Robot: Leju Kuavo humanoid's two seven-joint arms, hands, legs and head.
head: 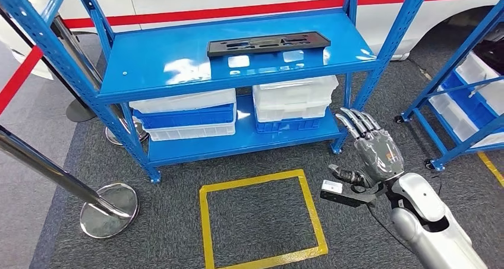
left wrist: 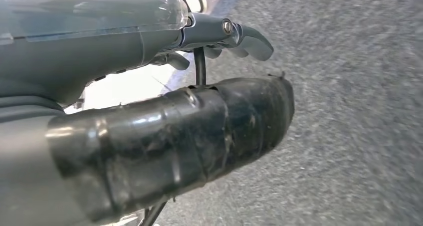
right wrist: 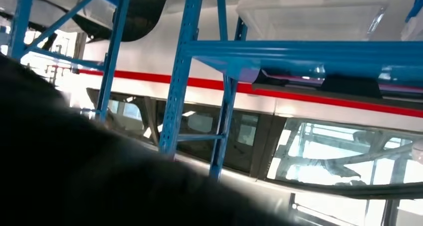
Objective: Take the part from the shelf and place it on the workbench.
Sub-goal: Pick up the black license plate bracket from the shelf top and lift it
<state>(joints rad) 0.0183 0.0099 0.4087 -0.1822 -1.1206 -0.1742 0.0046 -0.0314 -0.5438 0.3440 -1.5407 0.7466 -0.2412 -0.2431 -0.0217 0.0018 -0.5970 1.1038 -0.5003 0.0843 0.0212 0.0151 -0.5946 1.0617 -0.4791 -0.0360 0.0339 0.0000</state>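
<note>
Shelf (head: pixel 178 73): one blue two-level rack straight ahead at the far side; a second blue rack (head: pixel 469 97) stands at the far right.
Bins (head: pixel 184 111): six on the lower level, stacked three and three, white over blue over white on the left, white over white over blue on the right, probably stored out of the way of the top level.
Floor square (head: pixel 261 218): one yellow taped outline on the near carpet, likely a standing mark.
Stanchions (head: pixel 107 209): two chrome bases at the left.
Part (head: pixel 268 43): one flat black panel lying alone on the top level, far centre, untouched and easy to reach.
Right hand (head: pixel 371 156): raised near the rack's right post, fingers spread wide, empty.
Left hand (left wrist: pixel 219 36): hangs over the carpet; fingers seem loosely curled, grip cannot be told.
</note>
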